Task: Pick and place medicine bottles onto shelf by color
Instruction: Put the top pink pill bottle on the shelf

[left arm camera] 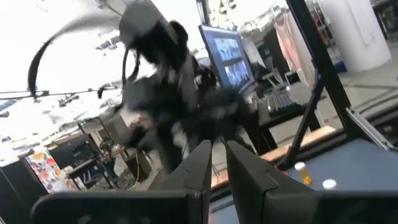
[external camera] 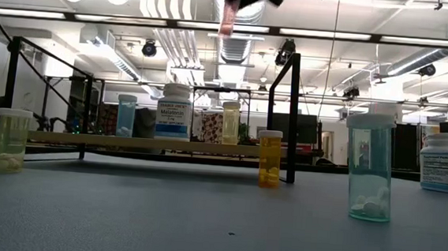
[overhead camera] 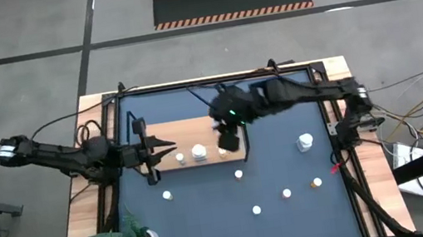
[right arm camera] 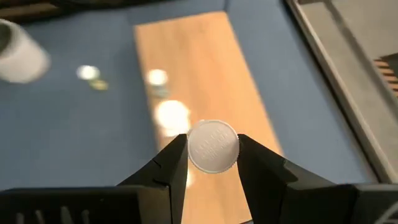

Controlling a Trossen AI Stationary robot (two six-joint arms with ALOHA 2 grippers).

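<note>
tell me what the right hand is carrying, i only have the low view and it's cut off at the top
Observer: The right hand is shut on a white-capped bottle, gripped by its sides.
Operator: where is it over
Observer: In the high view the right hand sits above the right end of the shelf, beside the bottles already standing there.
Operator: and the left one
Observer: The left hand waits at the shelf's left end, holding nothing, fingers nearly together.
</note>
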